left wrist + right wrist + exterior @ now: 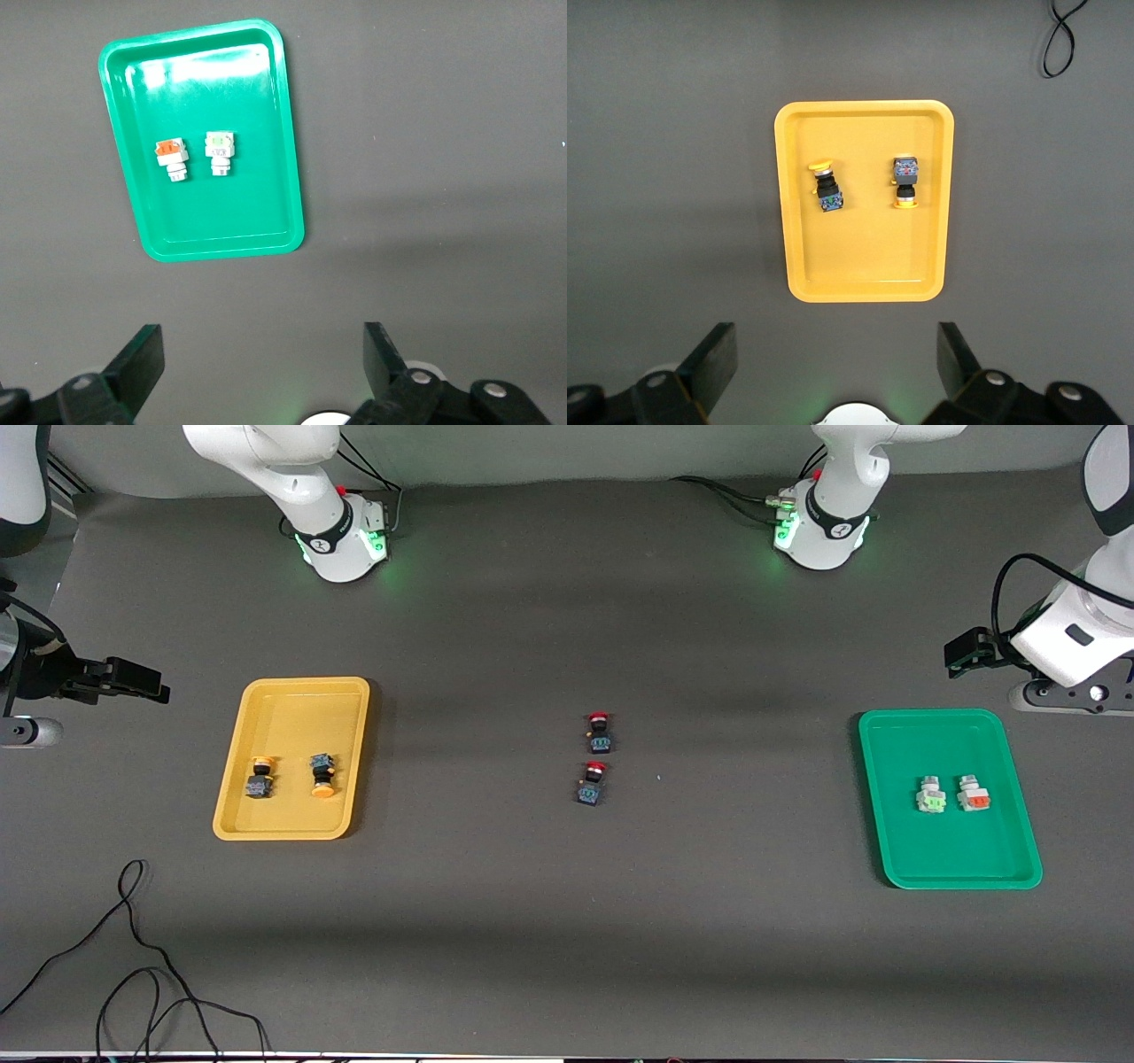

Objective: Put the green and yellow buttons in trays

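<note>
My left gripper (263,363) hangs wide open and empty past the green tray (1010,868), my right gripper (837,363) the same beside the yellow tray (232,815). Between the trays the dark mat (753,921) lies bare except for two red-capped switches (595,757) close together at mid-table. Each tray has free floor around its pair of buttons. A loose black cable (133,957) loops near the front camera at my right arm's end
</note>
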